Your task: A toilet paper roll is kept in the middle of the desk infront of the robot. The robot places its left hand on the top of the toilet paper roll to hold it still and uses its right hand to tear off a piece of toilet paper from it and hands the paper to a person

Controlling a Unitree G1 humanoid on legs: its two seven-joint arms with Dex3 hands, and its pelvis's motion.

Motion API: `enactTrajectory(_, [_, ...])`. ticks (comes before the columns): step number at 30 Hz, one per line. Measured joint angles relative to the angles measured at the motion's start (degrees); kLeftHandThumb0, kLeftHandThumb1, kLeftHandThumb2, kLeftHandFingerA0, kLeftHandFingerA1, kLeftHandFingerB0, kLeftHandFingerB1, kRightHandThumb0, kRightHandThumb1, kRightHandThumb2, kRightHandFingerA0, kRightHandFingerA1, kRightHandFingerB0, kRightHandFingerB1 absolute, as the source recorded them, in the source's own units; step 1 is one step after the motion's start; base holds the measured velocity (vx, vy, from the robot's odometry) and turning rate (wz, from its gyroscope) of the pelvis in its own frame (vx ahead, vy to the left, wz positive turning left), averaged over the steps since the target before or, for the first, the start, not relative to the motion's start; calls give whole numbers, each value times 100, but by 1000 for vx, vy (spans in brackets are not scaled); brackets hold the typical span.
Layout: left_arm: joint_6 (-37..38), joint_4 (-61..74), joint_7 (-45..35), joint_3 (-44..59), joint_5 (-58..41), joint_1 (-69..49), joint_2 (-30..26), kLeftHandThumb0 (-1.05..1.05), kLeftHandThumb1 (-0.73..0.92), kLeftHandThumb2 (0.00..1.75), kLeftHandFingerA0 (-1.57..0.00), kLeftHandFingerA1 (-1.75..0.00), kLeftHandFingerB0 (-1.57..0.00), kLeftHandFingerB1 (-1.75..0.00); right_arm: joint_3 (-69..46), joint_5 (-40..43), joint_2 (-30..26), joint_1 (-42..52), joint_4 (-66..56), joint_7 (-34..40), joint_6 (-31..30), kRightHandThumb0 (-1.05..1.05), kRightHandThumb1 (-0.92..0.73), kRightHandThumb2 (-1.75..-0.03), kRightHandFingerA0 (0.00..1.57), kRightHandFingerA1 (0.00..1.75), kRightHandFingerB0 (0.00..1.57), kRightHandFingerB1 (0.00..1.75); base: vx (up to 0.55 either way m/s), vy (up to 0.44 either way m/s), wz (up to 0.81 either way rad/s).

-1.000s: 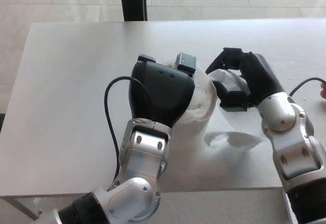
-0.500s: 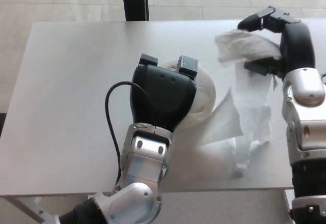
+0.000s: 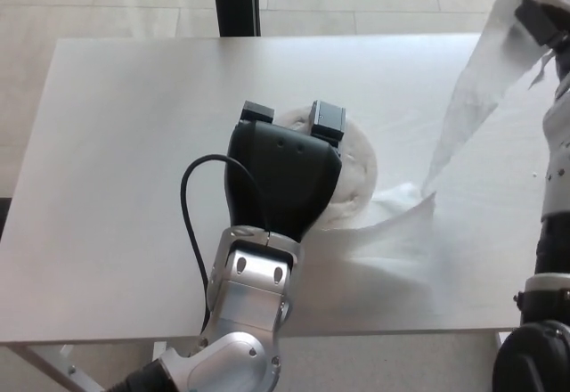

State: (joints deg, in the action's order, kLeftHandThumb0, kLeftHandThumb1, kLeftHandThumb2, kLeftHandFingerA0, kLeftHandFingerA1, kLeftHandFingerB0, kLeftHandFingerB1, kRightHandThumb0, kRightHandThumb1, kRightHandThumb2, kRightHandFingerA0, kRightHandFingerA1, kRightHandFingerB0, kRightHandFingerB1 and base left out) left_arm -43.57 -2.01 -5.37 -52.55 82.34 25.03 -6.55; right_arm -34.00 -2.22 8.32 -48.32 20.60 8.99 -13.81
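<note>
Head view is showing the toilet paper roll [image 3: 354, 171] lying near the middle of the desk [image 3: 125, 142], with the left hand [image 3: 283, 176] resting flat over its top, fingers [image 3: 326, 116] draped across the far edge, pinning it so it cannot slide or spin. Up and to the right of the roll, the right hand [image 3: 545, 18] is pinching a strip of paper [image 3: 468, 98], which is stretching from the roll's right side, probably to tear it. Looser paper is lying crumpled just in front of the roll.
</note>
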Motion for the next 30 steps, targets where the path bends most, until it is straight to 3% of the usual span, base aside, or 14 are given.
enactTrajectory(2, [0,6,18,5,11,-61,-5,-64,78,65,-61,-75,-30,-48,-238,139,-37,-218,59,102,-1,-20,-63,-96,105,175,75,162,0,0,0])
enactTrajectory(3, [1,15,35,23,11,-119,-7,-52,59,104,-52,-73,-18,-54,-391,231,-94,-378,128,168,0,-20,-48,-126,104,175,82,163,0,0,0])
enactTrajectory(5, [3,48,73,73,11,-240,-28,-52,59,104,-52,-73,-18,-54,-602,352,-296,-645,193,283,23,-20,-48,-126,104,175,82,163,0,0,0])
enactTrajectory(6, [3,70,89,99,11,-290,-40,-63,82,63,-46,-62,-30,-49,-678,404,-396,-766,211,331,46,-12,-39,-140,102,175,83,151,0,0,0])
enactTrajectory(7, [9,106,95,128,11,-340,-56,-51,60,104,-51,-71,-22,-55,-676,416,-555,-854,249,364,111,-13,-35,-143,105,175,93,151,0,0,0])
enactTrajectory(9, [18,168,99,181,11,-387,-78,-61,83,64,-44,-62,-35,-48,-503,358,-879,-855,273,366,278,-16,-36,-145,106,168,92,153,0,0,0])
enactTrajectory(15, [76,365,101,296,10,-472,-207,-63,82,66,-46,-63,-37,-49,79,31,-1657,-558,391,371,685,-14,-41,-133,90,167,84,151,0,0,0])
enactTrajectory(16, [91,407,101,314,10,-480,-234,-53,64,107,-55,-74,-26,-55,178,-22,-1776,-483,418,373,751,-14,-46,-122,86,168,79,152,0,0,0])
enactTrajectory(19, [111,515,102,363,10,-528,-291,-64,79,68,-53,-66,-36,-49,455,-183,-2134,-214,506,374,941,-12,-53,-114,91,168,80,148,0,0,0])
enactTrajectory(20, [120,554,103,383,9,-553,-310,-52,63,107,-54,-73,-28,-56,566,-238,-2281,-99,554,374,1016,-10,-56,-104,90,168,78,147,0,0,0])
enactTrajectory(24, [183,646,104,447,2,-637,-371,-64,83,66,-44,-63,-39,-48,952,-425,-2741,306,709,372,1240,-20,-75,-75,84,168,73,150,0,0,0])
enactTrajectory(25, [202,675,104,470,-2,-667,-401,-54,65,108,-53,-73,-28,-56,1104,-493,-2909,447,770,367,1317,-18,-74,-74,86,166,74,146,0,0,0])
enactTrajectory(29, [260,741,104,534,-3,-736,-473,-62,86,65,-50,-64,-40,-48,1593,-707,-3413,880,1038,335,1565,-11,-63,-91,89,166,75,144,0,0,0])
enactTrajectory(30, [280,753,103,545,-4,-755,-479,-55,66,107,-50,-72,-25,-55,1697,-747,-3516,966,1097,330,1621,-9,-65,-89,88,166,75,144,0,0,0])
